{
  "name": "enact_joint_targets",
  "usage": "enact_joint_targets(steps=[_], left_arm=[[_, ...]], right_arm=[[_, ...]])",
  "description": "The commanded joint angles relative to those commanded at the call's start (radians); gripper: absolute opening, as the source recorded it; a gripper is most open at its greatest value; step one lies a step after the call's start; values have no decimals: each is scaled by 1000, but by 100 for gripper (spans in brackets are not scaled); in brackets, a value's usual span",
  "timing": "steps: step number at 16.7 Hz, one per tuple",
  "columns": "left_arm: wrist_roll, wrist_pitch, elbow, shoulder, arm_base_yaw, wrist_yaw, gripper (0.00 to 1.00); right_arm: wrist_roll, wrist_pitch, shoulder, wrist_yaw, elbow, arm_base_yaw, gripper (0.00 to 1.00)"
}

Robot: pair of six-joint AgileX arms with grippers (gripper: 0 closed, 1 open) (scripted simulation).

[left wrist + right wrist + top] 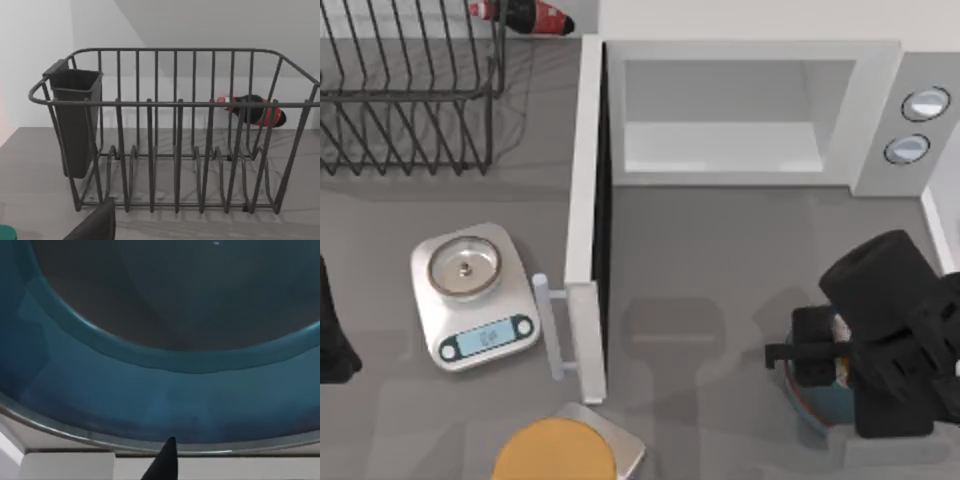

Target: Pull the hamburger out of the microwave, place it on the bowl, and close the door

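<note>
1. Microwave (740,110): white box at the table's rear, pale cavity facing forward; door (585,215) swung open, edge-on, running front to back.
2. Right gripper (830,355): over the blue bowl (810,405) at the right; finger state cannot be told.
3. Left arm (332,335): parked at the left edge.

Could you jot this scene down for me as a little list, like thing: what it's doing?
microwave: cavity looks empty
door: swung wide open
right gripper: low over the bowl, at the table's right
hamburger: hidden, can't tell if it is in the bowl
left arm: parked at the left edge
scale: nothing on its plate
dish rack: back left
</note>
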Motion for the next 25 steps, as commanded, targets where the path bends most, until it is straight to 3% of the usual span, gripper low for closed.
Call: enact_joint_targets(steps=[13,25], left_arm=[[0,0,0,0,0,0,100],[0,0,0,0,0,0,100]], right_arm=[[2,189,74,-35,18,-7,0],[-72,179,179,-15,-57,-60,0]])
